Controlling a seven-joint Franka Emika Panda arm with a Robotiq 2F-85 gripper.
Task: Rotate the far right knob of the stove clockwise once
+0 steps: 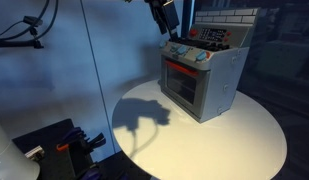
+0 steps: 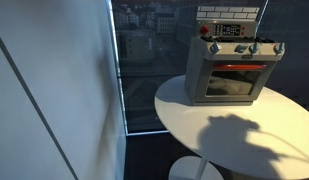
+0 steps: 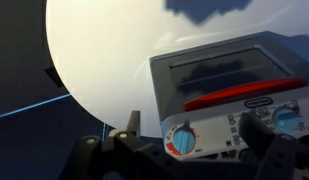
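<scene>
claw spread wide above the stove, far right knob below between its fingers.

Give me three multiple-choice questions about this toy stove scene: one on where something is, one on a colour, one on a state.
1. Where does the stove stand?
A. on the floor
B. on a round white table
C. on a shelf

2. What colour frames its oven door?
A. green
B. grey
C. yellow

3. The oven door is:
A. shut
B. wide open
C. missing

Answers:
1 B, the tabletop lies under it in both exterior views.
2 B, grey edges the glass.
3 A, the door sits flush with the front.
</scene>
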